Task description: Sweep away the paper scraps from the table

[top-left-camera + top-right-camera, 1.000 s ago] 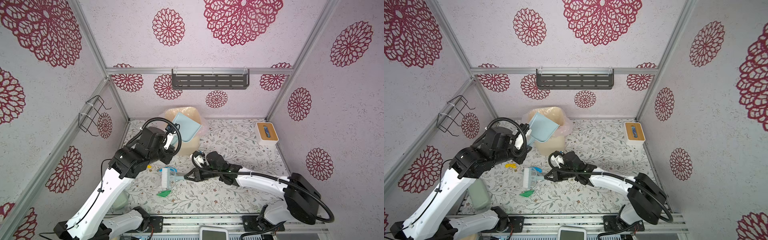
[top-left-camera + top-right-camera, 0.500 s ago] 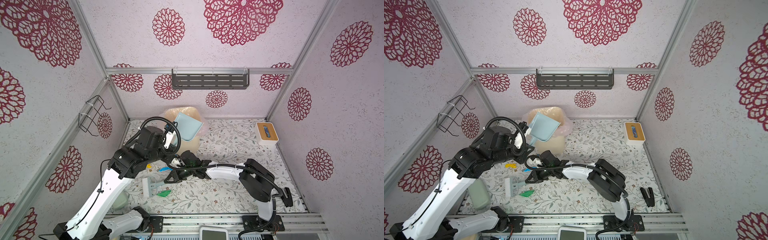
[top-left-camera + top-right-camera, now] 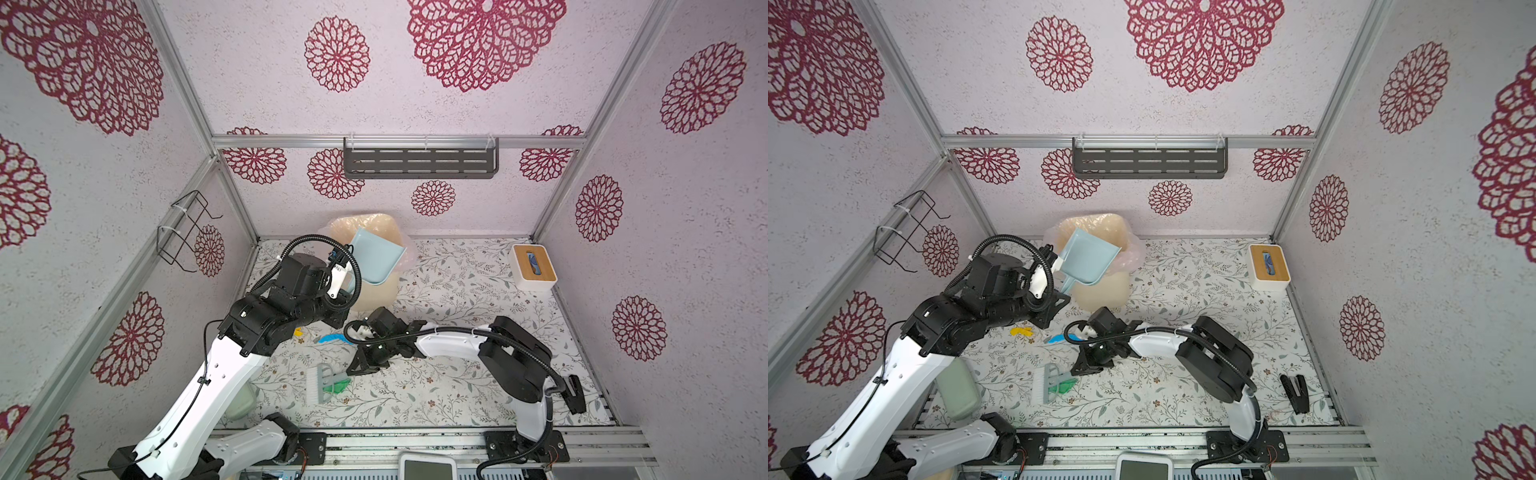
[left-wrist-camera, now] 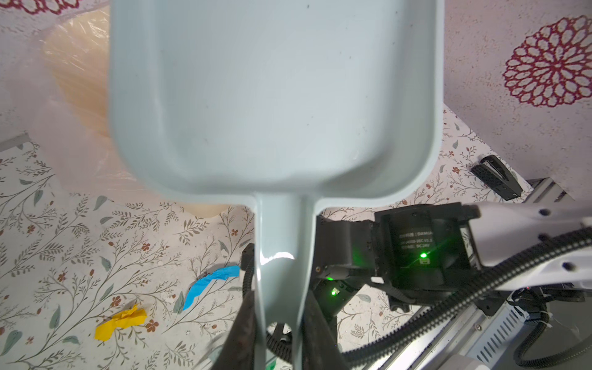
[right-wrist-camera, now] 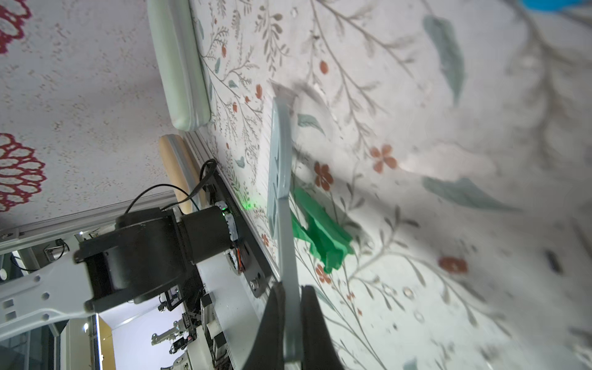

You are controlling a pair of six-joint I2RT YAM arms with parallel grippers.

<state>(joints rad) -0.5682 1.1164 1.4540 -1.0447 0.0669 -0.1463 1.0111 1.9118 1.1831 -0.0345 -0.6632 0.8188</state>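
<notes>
the left fingers point(image 4: 248, 323) are closing narrowly round the handle of the pale blue dustpan point(image 4: 272, 96), holding its pan out beyond them over the lined bin point(image 3: 376, 291). the right fingers point(image 5: 275, 307) are pinching the thin handle of the brush point(image 5: 280, 160), whose head is lying out ahead of them on the worktop point(image 3: 457, 374).

three paper scraps point(image 3: 332, 337) are showing. the green scrap point(image 5: 323, 237) is lying just beyond the right fingers, right against the brush. the blue scrap point(image 4: 208, 283) and the yellow scrap point(image 4: 120, 322) are lying on the worktop below the left fingers, apart from the pan.

the scraps are looking thin, crumpled and very light. they will likely skate or flip under a fast stroke, so pushing them with the bristles seems wiser than pinching them. the brush handle is slim and may twist in the grip.

the pan is blocking the bin's inside. other scraps may be hiding under the arms. the right wrist view is blurring, so i cannot tell whether the bristles are touching the worktop.
</notes>
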